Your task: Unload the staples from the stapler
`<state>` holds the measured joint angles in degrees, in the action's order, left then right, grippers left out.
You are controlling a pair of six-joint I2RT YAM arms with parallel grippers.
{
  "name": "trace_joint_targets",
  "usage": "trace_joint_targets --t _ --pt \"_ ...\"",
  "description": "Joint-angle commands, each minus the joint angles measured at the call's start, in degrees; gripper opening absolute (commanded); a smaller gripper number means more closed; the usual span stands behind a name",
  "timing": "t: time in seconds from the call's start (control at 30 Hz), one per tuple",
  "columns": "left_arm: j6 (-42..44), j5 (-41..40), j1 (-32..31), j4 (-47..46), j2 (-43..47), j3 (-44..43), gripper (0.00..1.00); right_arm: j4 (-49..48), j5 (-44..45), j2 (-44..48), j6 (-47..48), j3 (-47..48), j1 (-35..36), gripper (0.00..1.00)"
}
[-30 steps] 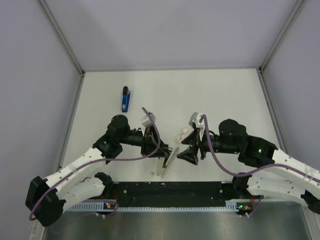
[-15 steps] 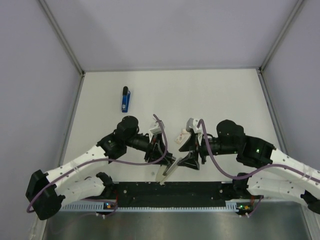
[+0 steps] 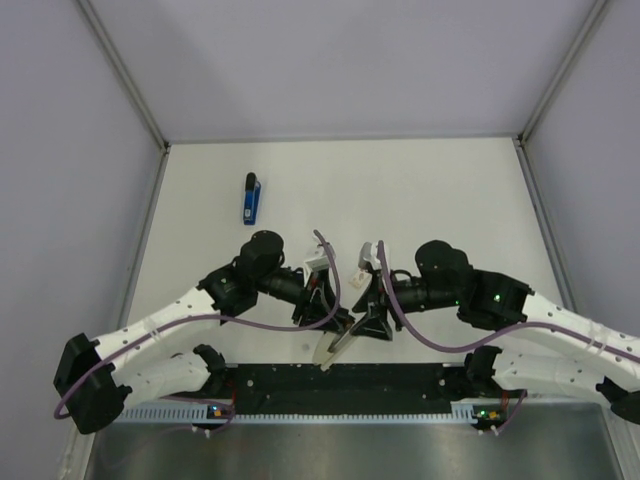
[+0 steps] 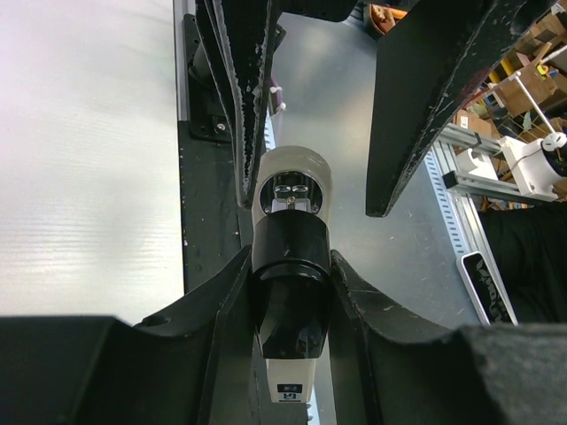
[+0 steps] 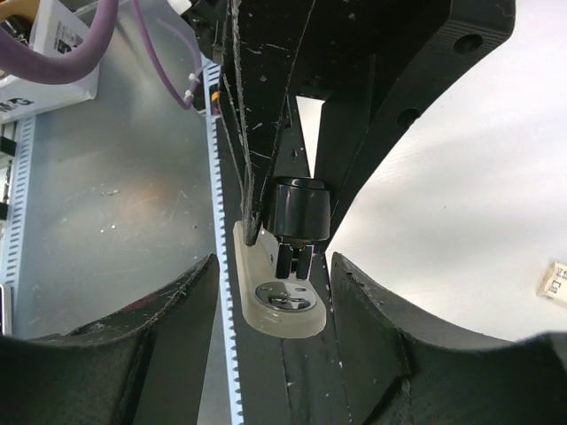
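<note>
The stapler (image 3: 251,199) is blue with a black end. It lies flat on the white table (image 3: 430,190), far back on the left side. It is well apart from both grippers and nothing touches it. The two arms meet in the air near the front edge of the table, close to their bases. The left gripper (image 4: 289,266) has its jaws closed partway on a black thing (image 4: 291,266) with a whitish foot. One finger presses on each side of the black part, so it is held tight. The thing sticks out from the gripper, and its whitish end has a small shiny metal piece on it. The right gripper (image 5: 273,264) faces the left one. Its jaws are open and stand around the free end of the black thing. From the left wrist, one finger (image 4: 241,115) of the right gripper seems to touch the side of the whitish foot. The other finger is apart from it, with a clear gap. So the right gripper does not hold anything. A small whitish block (image 5: 556,282) lies on the table, off to one side of the right gripper.
</note>
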<state>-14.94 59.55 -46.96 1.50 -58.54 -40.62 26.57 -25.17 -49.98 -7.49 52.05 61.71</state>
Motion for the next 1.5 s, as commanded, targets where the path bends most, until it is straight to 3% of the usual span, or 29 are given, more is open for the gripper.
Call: trace_joint_targets --t 0.0,0.17,0.37,0.6,0.93,1.47 --pt "0.61 1.97 -0.41 -2.99 0.80 -3.67 0.00 -2.31 -1.90 -0.30 0.72 -0.63 -0.01 0.52" --pt "0.70 2.24 -0.59 -3.17 1.06 -3.76 0.00 -3.01 -3.75 -1.00 0.46 -1.25 -0.01 0.35" --pt "0.61 2.85 -1.20 -3.61 1.24 -3.76 0.00 -4.59 -4.18 -1.44 -0.16 -2.04 -0.10 0.24" --pt "0.53 2.24 -1.29 -4.22 2.20 -3.68 0.00 -5.12 -5.50 -1.79 -0.34 -2.48 -0.10 0.01" --pt "-6.06 -7.42 -1.29 -11.78 6.33 -3.85 0.00 -12.84 -8.05 2.77 -6.83 -11.26 -0.01 0.00" --pt "-8.08 -27.89 -1.29 -16.08 15.03 -0.87 0.00 -22.08 -6.12 7.61 -14.31 -19.62 -0.10 0.00"
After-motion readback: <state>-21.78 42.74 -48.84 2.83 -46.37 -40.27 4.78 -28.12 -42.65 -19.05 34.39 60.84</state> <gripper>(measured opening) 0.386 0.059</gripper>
